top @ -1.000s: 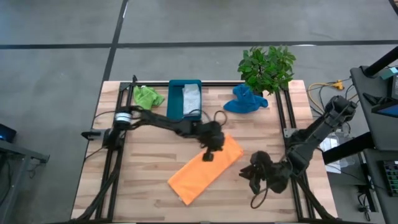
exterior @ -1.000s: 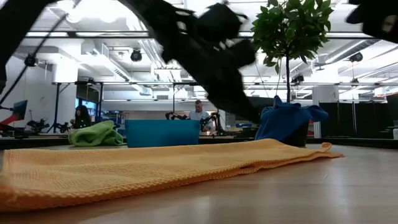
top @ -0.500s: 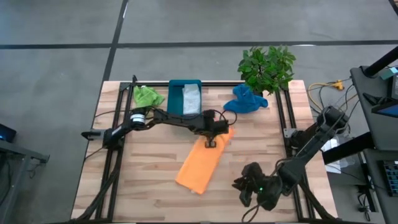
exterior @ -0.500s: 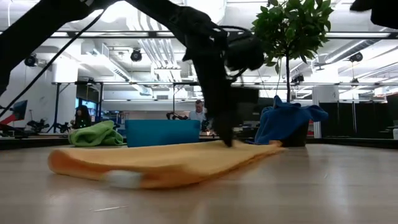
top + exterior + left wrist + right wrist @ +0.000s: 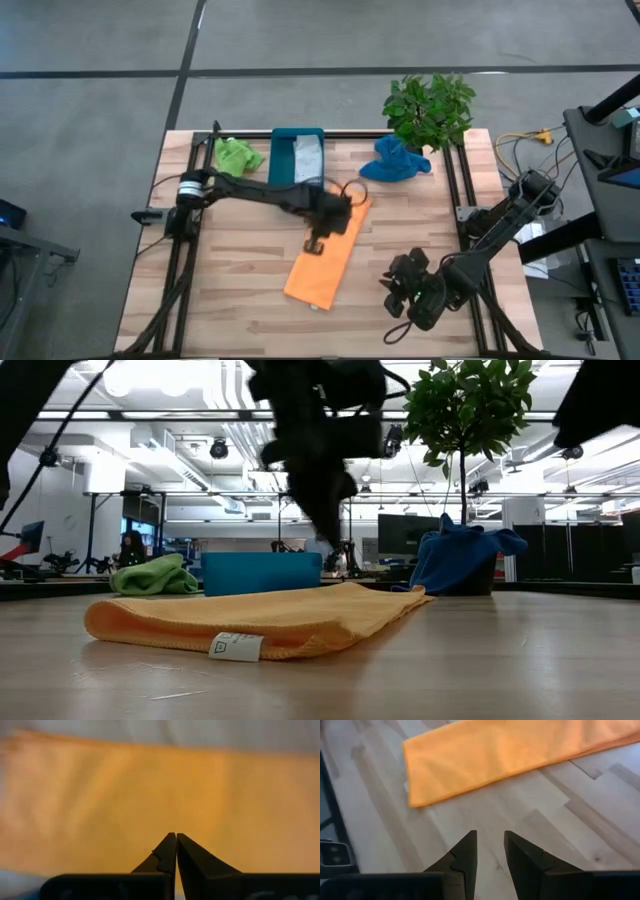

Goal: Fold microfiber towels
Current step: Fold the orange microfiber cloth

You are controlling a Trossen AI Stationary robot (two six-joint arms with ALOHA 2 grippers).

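Observation:
The orange towel (image 5: 330, 258) lies folded over in a long strip on the table's middle, a white label (image 5: 237, 647) at its near end. It also shows in the right wrist view (image 5: 510, 750). My left gripper (image 5: 316, 243) is shut and hangs above the strip (image 5: 150, 785), clear of it in the low view. My right gripper (image 5: 398, 292) is open and empty over bare wood (image 5: 490, 837) near the strip's near end. The lime green towel (image 5: 237, 155) and the blue towel (image 5: 395, 162) lie bunched at the far edge. The grey towel (image 5: 307, 157) lies in the teal tray (image 5: 281, 160).
A potted plant (image 5: 428, 108) stands at the far right corner, just behind the blue towel. The teal tray stands at the far middle. Bare wood lies to the left and at the near edge.
The orange towel, already a folded strip a second ago, is now turned to point more toward the near edge, lying nearer the tray. My left gripper first went toward the far edge down on the towel's far end, then rose clear and came back toward the near left.

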